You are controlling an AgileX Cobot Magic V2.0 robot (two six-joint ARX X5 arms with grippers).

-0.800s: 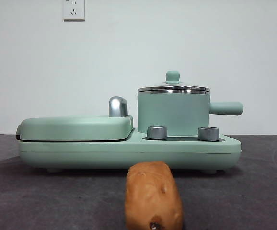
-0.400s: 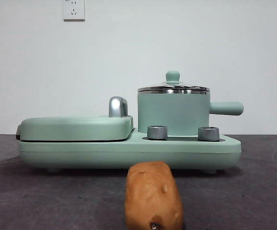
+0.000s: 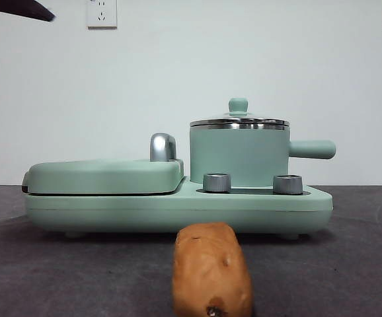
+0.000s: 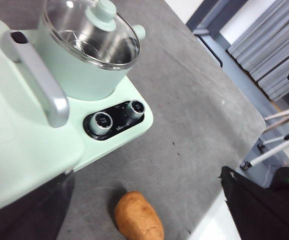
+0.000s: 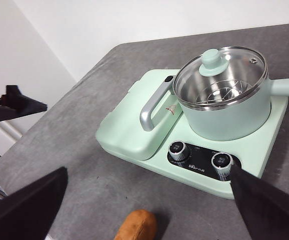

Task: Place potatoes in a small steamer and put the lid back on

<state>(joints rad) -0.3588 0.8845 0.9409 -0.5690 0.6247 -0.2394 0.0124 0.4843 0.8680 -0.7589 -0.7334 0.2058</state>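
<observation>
The orange-brown potato (image 3: 211, 271) lies on the dark table in front of the appliance, also seen in the wrist views (image 4: 138, 219) (image 5: 137, 226). The small steamer (image 3: 238, 158), a mint-green pot with a side handle, stands on the right half of the base. Its glass lid (image 3: 238, 120) with the green knob rests on it (image 4: 92, 30) (image 5: 219, 75). My left gripper (image 4: 147, 174) hangs open high up to the left of the potato, holding nothing. High over the table's front, my right gripper (image 5: 148, 171) is also open and empty.
The pot stands on a mint-green cooker base (image 3: 178, 208) with two knobs (image 3: 217, 182). On its left half lies a flat griddle cover (image 3: 105, 175) with a chrome handle (image 3: 162, 146). A black arm tip (image 3: 16, 8) shows at the front view's top left corner.
A black arm tip has come into the top left corner of the front view. The potato, pot and lid have not moved.
</observation>
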